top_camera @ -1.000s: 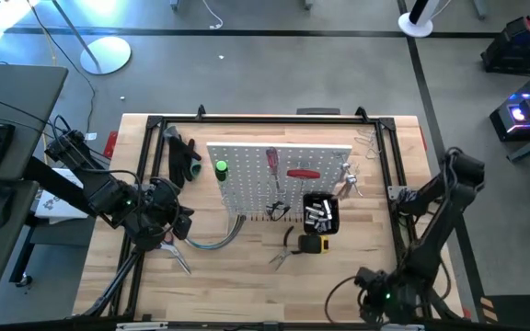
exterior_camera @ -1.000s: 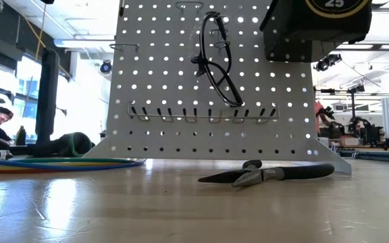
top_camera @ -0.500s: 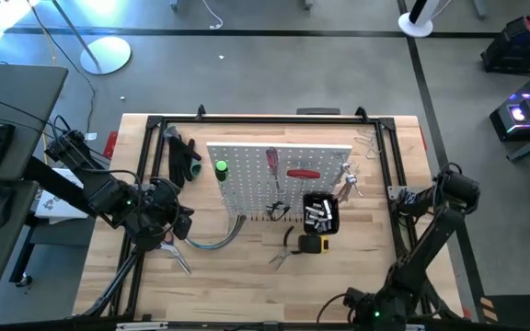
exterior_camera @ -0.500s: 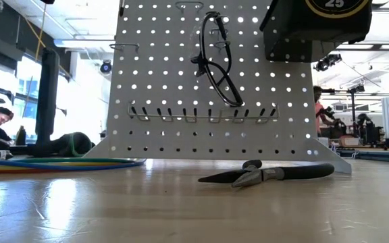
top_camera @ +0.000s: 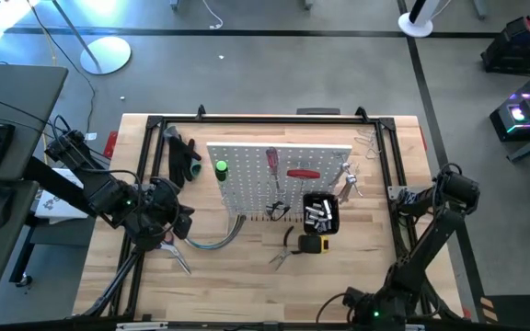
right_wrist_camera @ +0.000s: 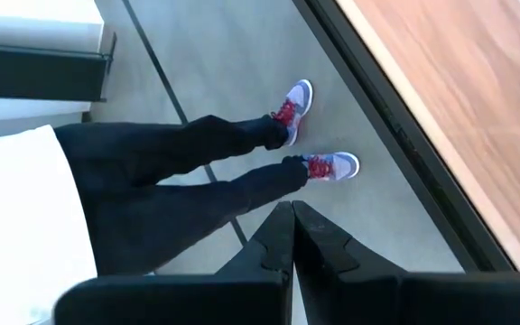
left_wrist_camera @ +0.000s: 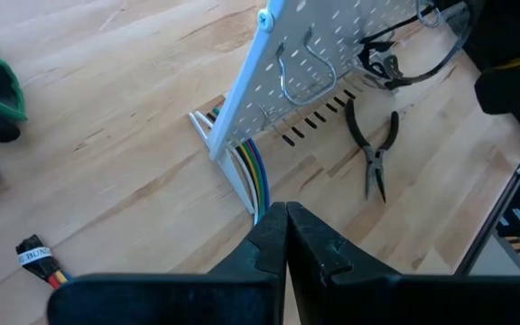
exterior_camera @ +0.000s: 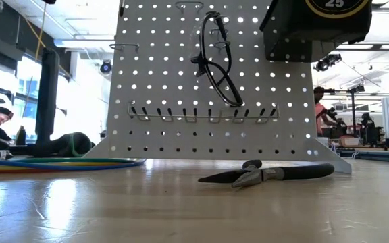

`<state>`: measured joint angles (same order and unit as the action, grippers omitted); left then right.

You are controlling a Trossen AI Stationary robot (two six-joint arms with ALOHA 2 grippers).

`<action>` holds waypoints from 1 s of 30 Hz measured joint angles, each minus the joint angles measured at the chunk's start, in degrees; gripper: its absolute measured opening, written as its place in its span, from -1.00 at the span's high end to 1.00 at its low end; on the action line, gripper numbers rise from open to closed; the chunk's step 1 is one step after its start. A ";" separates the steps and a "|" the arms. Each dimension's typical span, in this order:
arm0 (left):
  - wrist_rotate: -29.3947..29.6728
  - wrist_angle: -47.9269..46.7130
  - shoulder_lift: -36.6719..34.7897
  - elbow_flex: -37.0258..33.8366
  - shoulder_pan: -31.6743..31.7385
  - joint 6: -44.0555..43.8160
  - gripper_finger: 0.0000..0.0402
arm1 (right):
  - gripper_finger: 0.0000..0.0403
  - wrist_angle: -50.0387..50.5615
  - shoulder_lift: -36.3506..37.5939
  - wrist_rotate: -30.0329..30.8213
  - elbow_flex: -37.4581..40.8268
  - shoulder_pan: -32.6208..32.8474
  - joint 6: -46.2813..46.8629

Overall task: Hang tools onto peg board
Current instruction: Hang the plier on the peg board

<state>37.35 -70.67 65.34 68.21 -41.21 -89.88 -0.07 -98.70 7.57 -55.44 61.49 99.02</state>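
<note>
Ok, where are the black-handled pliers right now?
The black-handled pliers lie flat on the table in front of the peg board, just left of the yellow tape measure in the high view.

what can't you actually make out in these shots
- Tape measure, low view: cut off by the top edge, only its lower part shows.
- Contents of the black bin, high view: silvery pieces, too small to name.
- Pliers jaw tips, low view: too dark to tell whether they touch the table.
- Right hand: points off the table at a person's legs, so its place over the table is unclear.
</note>
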 joint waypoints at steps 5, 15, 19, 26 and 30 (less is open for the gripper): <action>0.42 0.00 0.01 0.00 0.00 0.02 1.00 | 1.00 0.06 0.00 1.83 0.00 0.00 0.00; 0.41 -0.02 0.00 0.01 0.00 0.08 1.00 | 1.00 0.20 0.00 4.63 0.00 0.00 0.00; 0.41 -0.04 0.01 0.00 -0.02 0.11 1.00 | 1.00 0.23 0.00 6.11 0.00 0.00 0.00; 0.39 -0.04 0.00 0.01 -0.02 0.11 1.00 | 1.00 0.33 0.00 7.28 0.00 -0.02 0.00; 0.39 -0.12 0.00 0.00 -0.02 0.12 1.00 | 1.00 1.24 0.00 7.28 -0.02 -0.04 0.00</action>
<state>37.74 -70.79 65.34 68.20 -41.23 -89.76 1.17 -98.70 14.85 -55.46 61.45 99.02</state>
